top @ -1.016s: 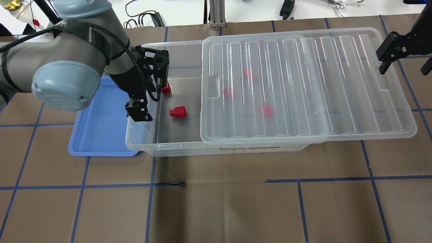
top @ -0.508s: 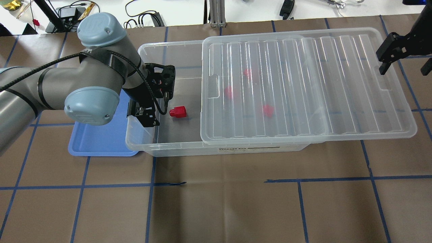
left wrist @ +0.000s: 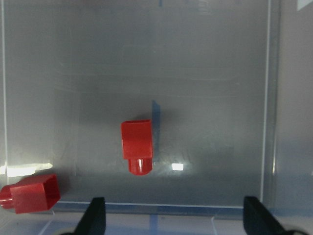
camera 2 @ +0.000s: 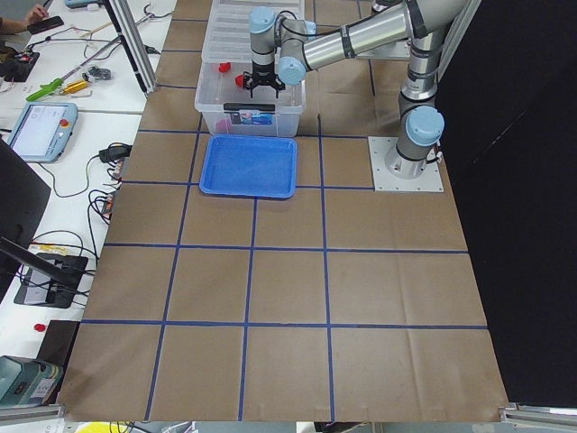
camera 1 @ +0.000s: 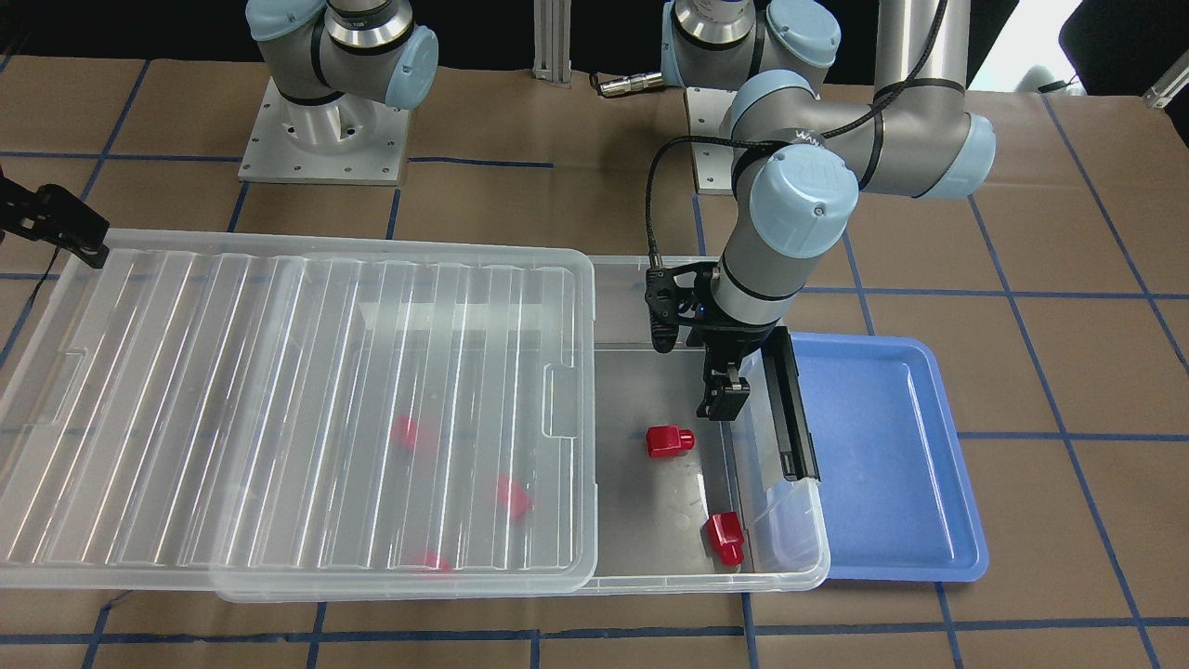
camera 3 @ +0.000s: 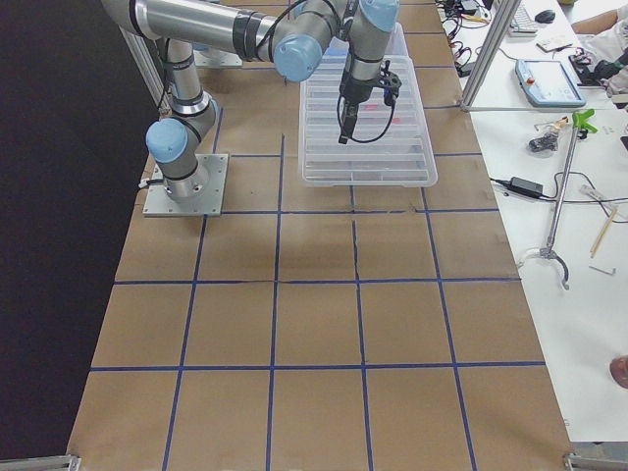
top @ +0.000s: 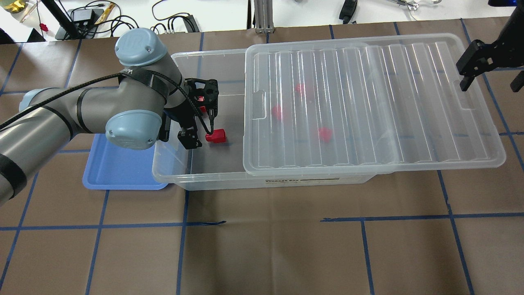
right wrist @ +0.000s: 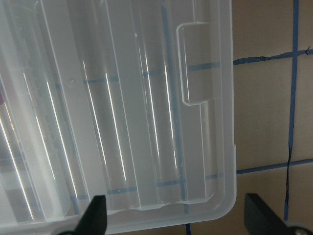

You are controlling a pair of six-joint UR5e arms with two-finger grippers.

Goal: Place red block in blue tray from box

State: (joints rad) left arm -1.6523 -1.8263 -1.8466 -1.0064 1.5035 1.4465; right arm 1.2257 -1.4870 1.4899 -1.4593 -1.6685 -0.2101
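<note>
A red block (top: 215, 135) lies on the floor of the clear box (top: 204, 180), in its uncovered left end; it also shows in the front view (camera 1: 669, 440) and the left wrist view (left wrist: 137, 145). A second red block (camera 1: 724, 537) lies near the box's far left corner. Three more show blurred under the lid (top: 368, 102). My left gripper (top: 190, 139) is open and empty, inside the box's open end, just left of the first block. The blue tray (top: 118, 164) sits against the box's left end. My right gripper (top: 491, 82) is open over the lid's right end.
The ribbed lid (camera 1: 279, 400) is slid toward my right and covers most of the box. A black latch strip (camera 1: 790, 409) runs along the box wall between my left gripper and the tray (camera 1: 882, 446). Brown paper with blue tape lines covers the table.
My left arm has swung right, from over the tray and box wall into the box's open end, close to the red block. The right arm and lid have not moved.
</note>
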